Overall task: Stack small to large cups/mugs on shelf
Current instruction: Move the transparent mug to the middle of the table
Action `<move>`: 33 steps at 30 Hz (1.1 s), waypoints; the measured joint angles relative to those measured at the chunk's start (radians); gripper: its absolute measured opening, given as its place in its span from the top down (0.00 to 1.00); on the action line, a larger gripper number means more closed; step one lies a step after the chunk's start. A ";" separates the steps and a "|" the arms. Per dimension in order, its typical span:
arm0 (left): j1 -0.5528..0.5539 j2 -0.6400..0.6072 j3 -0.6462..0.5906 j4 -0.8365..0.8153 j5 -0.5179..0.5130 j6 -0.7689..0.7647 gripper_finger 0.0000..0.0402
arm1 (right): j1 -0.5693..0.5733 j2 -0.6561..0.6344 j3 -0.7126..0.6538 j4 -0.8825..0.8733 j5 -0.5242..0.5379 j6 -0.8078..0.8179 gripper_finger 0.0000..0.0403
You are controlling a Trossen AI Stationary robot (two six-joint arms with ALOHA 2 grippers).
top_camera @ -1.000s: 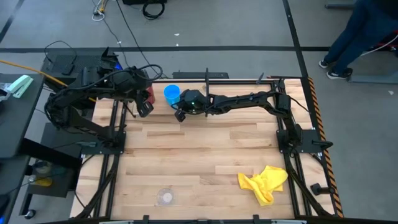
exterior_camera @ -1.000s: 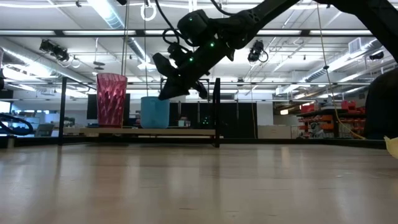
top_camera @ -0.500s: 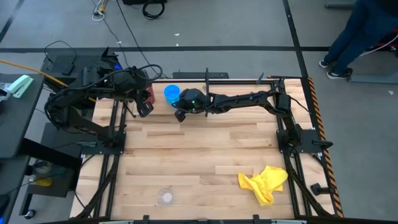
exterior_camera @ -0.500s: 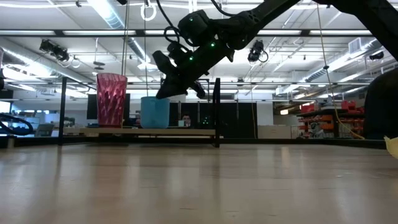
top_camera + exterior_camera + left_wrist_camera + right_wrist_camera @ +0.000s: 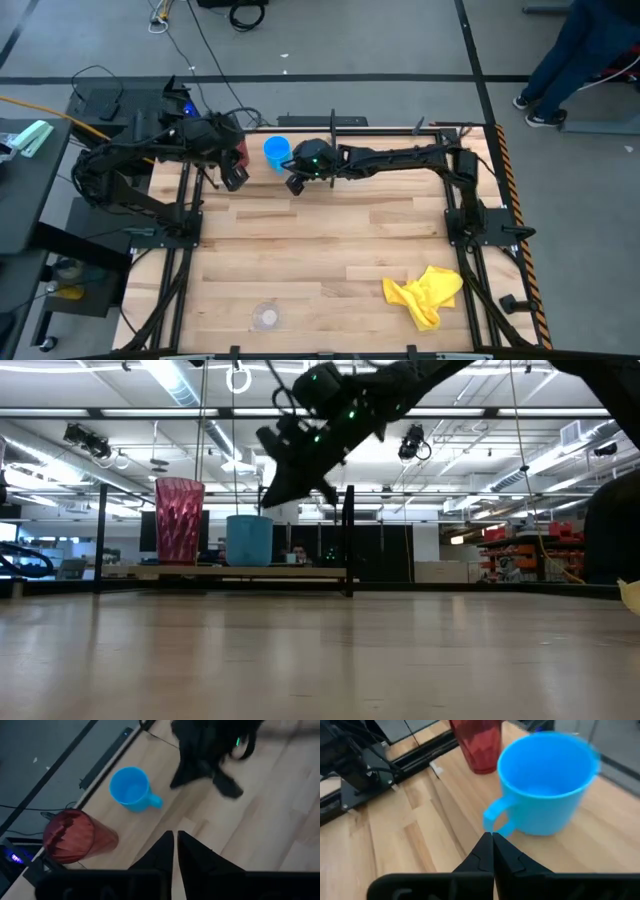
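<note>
The tall dark red tumbler [image 5: 179, 520] and the blue cup [image 5: 249, 540] stand upright side by side at the table's far edge, on their bases, between the black shelf's posts [image 5: 348, 540]. The blue cup's handle [image 5: 497, 821] points toward the table's near side. My right gripper [image 5: 492, 840] hovers shut just short of that handle, above rim height [image 5: 272, 495], holding nothing. My left gripper [image 5: 176, 845] hangs shut near the tumbler [image 5: 240, 152], over the table's far left [image 5: 232, 178]. The small clear cup [image 5: 265, 317] stands near the front edge.
A crumpled yellow cloth [image 5: 425, 293] lies at the front right. Black frame rails run along the table's left [image 5: 185, 200] and right [image 5: 460, 200] sides. A person's legs [image 5: 580, 60] show on the floor beyond the far right corner.
My right gripper has risen beside the blue cup and drawn back a little from it toward the table's right, still shut. Both cups on the shelf have stayed where they were.
</note>
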 joint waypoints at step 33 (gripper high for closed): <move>-0.820 0.013 -0.565 0.396 0.218 -0.997 0.95 | 0.575 -0.577 0.001 -1.086 0.216 0.452 0.96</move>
